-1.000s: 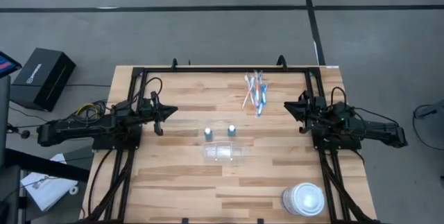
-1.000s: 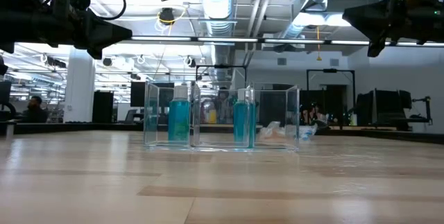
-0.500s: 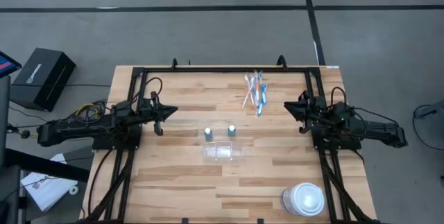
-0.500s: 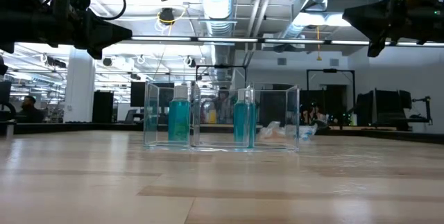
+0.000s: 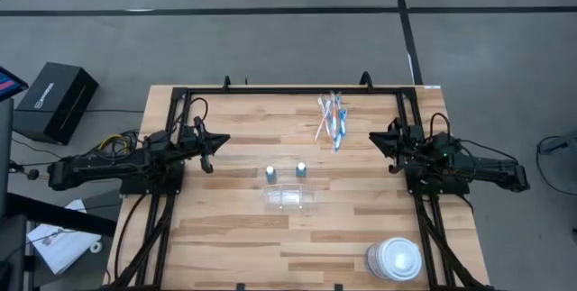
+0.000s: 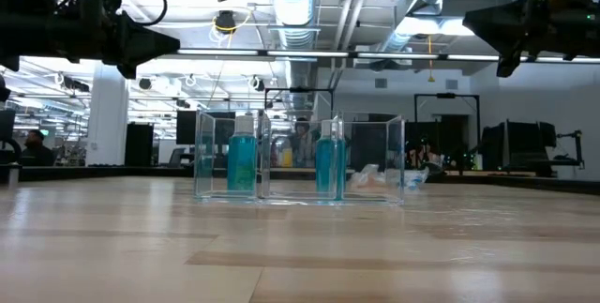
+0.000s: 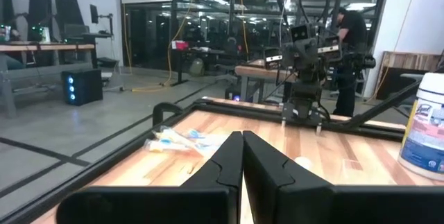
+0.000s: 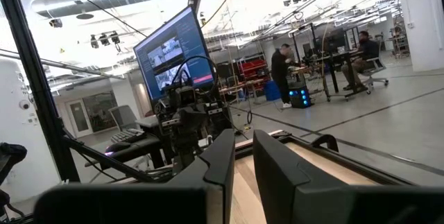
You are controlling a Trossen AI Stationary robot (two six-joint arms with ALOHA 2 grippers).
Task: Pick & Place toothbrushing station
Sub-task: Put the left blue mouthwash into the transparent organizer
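nothing held yet, left gripper [image 5: 209, 144] fingers pressed together, right gripper [image 5: 377, 139] fingers barely parted, both raised at side edges; best to open wide, descend squarely on clear holder [image 5: 292, 198] mid-worktop, tubes [image 5: 270, 173] beside, toothbrushes [image 5: 332, 118] near far edge.

Light wooden desk [image 5: 225, 228]: small clear plastic holder with compartments at centre, upright. Two tiny blue-green tubes [image 5: 285, 172] upright just behind it. Slim blue, white & orange toothbrushes [image 5: 332, 118] piled near far edge, right of centre. White round lidded container [image 5: 395, 259] at near right corner.
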